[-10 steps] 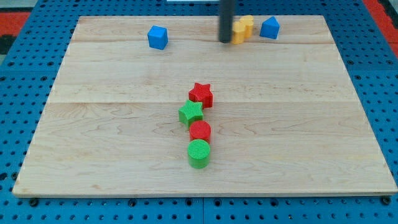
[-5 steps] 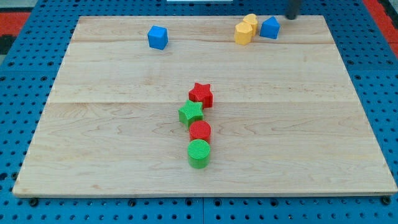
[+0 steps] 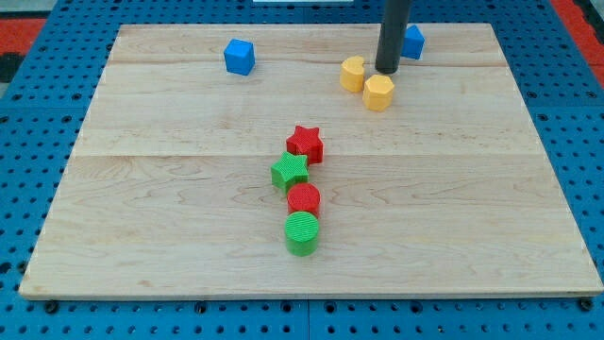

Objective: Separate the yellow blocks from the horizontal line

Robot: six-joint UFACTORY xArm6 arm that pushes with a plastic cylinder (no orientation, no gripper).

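Note:
Two yellow blocks lie near the view's top, right of centre: a rounded one (image 3: 352, 73) and a hexagonal one (image 3: 378, 93) just below and right of it. My tip (image 3: 386, 70) stands between them at their upper right, close above the hexagonal block. A blue block (image 3: 412, 41) sits behind the rod, partly hidden by it. A blue cube (image 3: 239, 57) lies at the top left.
A red star (image 3: 305, 144), a green star (image 3: 290, 172), a red cylinder (image 3: 303, 199) and a green cylinder (image 3: 302, 233) form a slanted column at the board's middle. The wooden board (image 3: 142, 236) lies on a blue pegboard.
The rod came back in from the top right edge. Both yellow blocks have slid down, away from the blue block, and have come apart.

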